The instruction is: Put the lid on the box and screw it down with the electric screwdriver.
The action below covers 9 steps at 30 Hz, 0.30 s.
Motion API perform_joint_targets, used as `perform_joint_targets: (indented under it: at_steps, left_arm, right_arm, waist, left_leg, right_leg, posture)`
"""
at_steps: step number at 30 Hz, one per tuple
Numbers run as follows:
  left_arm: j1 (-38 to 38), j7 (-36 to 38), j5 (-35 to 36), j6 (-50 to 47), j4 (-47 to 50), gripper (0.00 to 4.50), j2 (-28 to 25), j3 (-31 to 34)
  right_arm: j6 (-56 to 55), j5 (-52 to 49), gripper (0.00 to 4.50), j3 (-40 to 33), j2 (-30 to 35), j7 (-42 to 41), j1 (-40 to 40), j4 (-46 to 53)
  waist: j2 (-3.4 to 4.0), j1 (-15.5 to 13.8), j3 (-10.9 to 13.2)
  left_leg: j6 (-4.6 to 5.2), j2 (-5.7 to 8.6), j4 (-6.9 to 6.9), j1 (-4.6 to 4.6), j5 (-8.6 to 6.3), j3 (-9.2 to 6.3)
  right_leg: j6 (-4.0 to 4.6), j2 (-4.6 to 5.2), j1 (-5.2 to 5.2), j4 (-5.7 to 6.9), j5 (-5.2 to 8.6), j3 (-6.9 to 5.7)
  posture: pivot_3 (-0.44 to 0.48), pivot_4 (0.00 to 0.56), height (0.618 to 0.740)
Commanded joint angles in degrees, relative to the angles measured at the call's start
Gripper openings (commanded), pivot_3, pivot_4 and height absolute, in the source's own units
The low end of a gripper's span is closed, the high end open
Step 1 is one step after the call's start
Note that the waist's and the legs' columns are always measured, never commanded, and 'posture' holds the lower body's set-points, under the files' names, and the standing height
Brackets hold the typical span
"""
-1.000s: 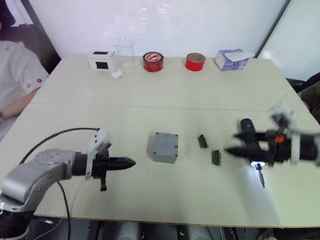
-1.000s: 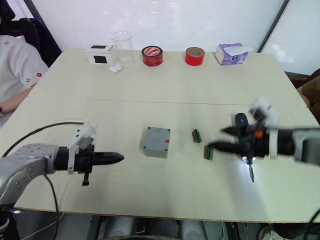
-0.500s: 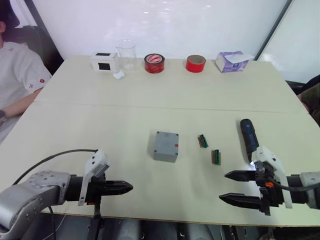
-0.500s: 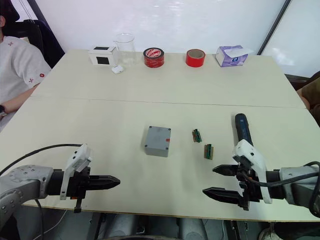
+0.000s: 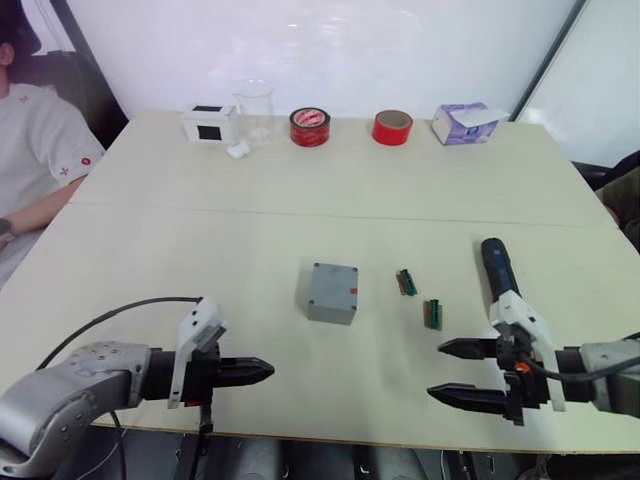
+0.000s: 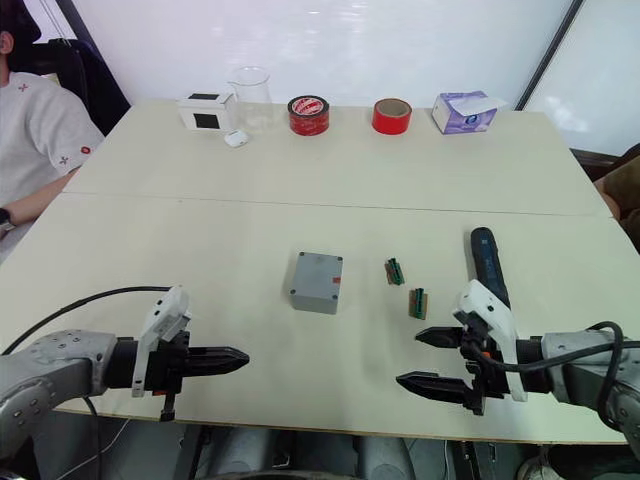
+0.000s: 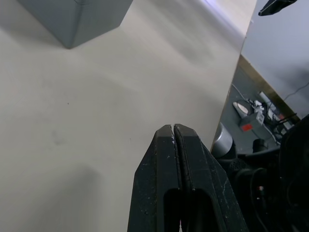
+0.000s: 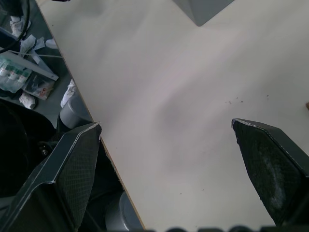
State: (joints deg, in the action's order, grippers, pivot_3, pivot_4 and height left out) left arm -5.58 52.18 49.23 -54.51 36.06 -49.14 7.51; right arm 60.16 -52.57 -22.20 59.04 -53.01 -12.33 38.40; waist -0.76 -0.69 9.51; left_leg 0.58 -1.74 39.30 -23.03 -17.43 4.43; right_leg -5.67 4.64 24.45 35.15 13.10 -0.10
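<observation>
Both tools drift slightly inward since half a second ago | left tool (image 5: 262,371) pinched closed, empty | right tool (image 5: 447,369) spread wide, empty | electric screwdriver (image 5: 496,272) lies on desk (image 5: 300,180), right | box (image 5: 331,293) centre, lid on; you have nothing gripped.

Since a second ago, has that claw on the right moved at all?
Yes. The right gripper was over the electric screwdriver beside the green pieces; it has pulled back toward the near table edge, open and empty.
</observation>
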Motion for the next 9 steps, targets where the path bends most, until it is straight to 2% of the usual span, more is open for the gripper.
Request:
perform_joint_targets:
  at_steps: [1,9]
  left_arm:
    - [1.84,0.13,0.56,0.88,-0.44,0.0,0.27,-0.77]
    - [5.35,1.46,0.3,1.22,-3.12,0.0,0.06,-2.22]
  right_arm:
    - [-1.04,-0.05,4.43,-0.59,-0.09,1.08,1.1,0.18]
    - [-0.5,-1.29,4.43,0.6,-0.43,3.5,2.38,0.44]
  waist:
    - [0.0,0.0,0.0]
    - [0.0,0.0,0.0]
  left_leg:
    - [0.0,0.0,0.0,0.0,0.0,0.0]
    - [0.0,0.02,0.0,-0.01,0.0,0.0]
  right_leg:
    - [0.0,0.0,0.0,0.0,0.0,0.0]
    - [0.0,0.0,0.0,0.0,0.0,0.0]
  posture:
    - [0.0,0.15,0.74]
    - [0.0,0.15,0.74]
